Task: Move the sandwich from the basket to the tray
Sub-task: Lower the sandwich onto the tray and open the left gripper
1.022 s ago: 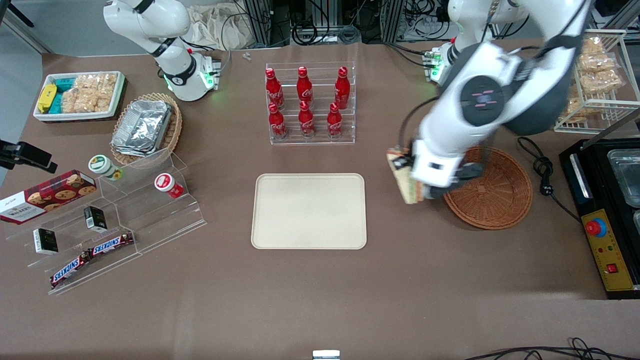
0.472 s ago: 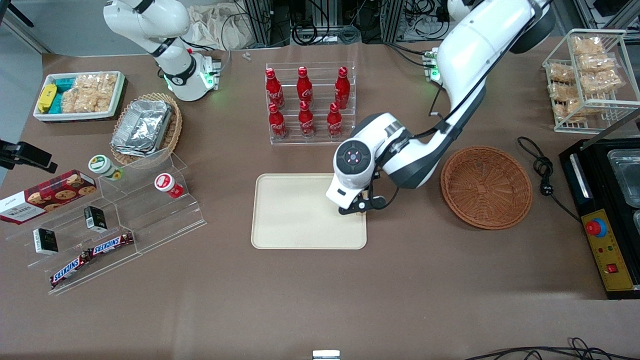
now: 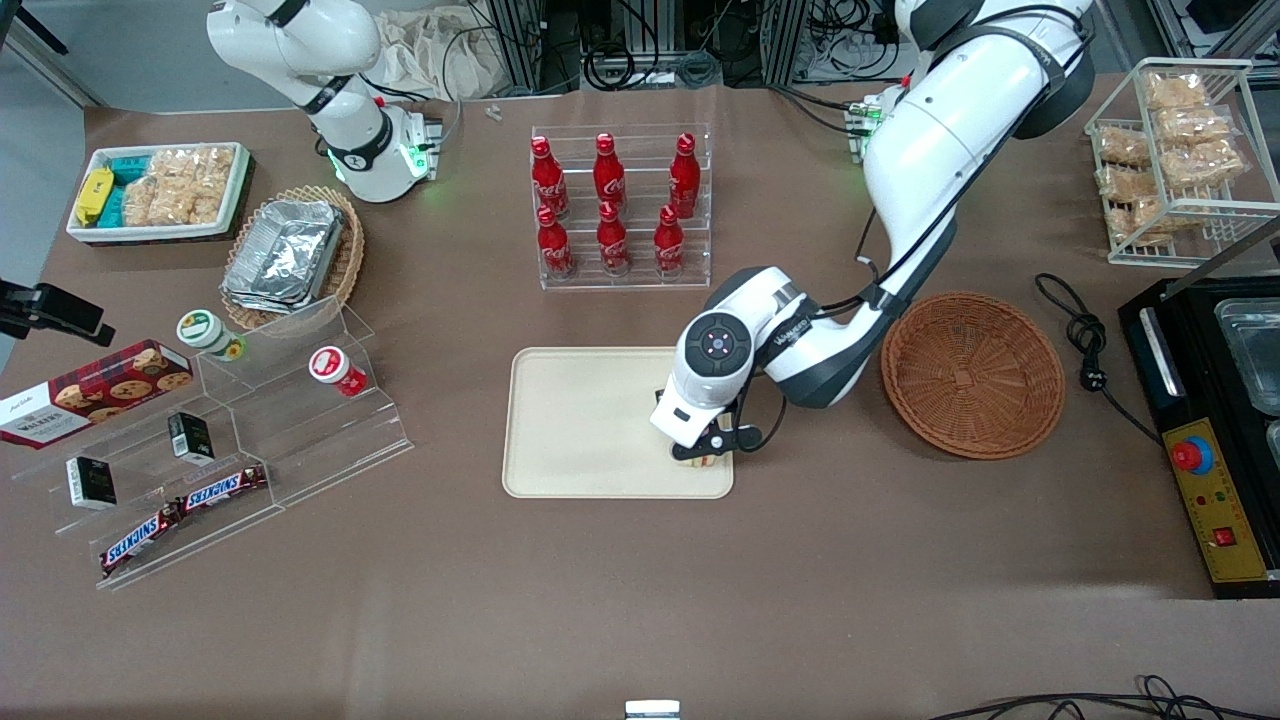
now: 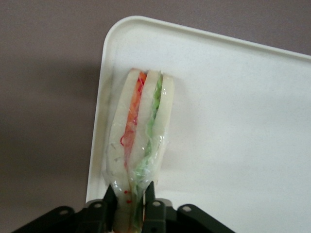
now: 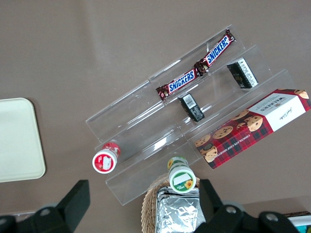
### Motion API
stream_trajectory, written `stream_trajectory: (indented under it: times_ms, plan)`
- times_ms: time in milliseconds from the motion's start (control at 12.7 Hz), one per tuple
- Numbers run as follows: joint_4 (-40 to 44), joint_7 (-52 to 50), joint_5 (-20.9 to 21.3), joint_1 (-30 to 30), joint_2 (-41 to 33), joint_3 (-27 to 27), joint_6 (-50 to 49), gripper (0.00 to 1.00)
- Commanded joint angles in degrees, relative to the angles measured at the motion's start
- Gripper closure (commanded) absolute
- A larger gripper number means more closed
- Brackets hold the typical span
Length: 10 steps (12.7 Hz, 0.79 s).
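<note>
This is a robotics lab dressed as a snack shop: a brown-covered table [image 3: 640, 600] at the frame's centre carries a clear acrylic rack of red cola bottles [image 3: 612, 205] and clear stepped shelves of chocolate bars [image 3: 185, 505]. Tangled black cables [image 3: 640, 50] along the upper edge and a black control box with a red emergency button [image 3: 1195, 455] at right mark it as a test rig.

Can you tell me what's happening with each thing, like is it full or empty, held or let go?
Small clear-wrapped triangular sandwich: held upright, over the tray's corner.
Left arm's gripper: fingers shut on the sandwich.
Flat cream-beige rectangular tray: bare except where the sandwich is.
Round reddish-brown wicker basket: empty.
Red cola bottles: upright, capped, in their clear rack.
</note>
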Motion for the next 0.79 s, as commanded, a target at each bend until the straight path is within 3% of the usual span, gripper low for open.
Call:
stream_trajectory:
  times_ms: [0,236,472,551,708]
  plan:
    - [2.12,0.17,1.18,-0.75,-0.11,0.27,-1.06,0.00]
    - [2.21,0.69,2.06,0.74,-5.02,1.50,-4.99,0.00]
    - [1.51,3.14,1.02,6.35,-10.03,1.25,-9.66,0.00]
    - [0.90,7.16,0.23,7.94,-13.09,0.89,-11.94,0.00]
    - [-1.21,16.82,-5.90,10.40,-19.68,2.81,-16.25,0.00]
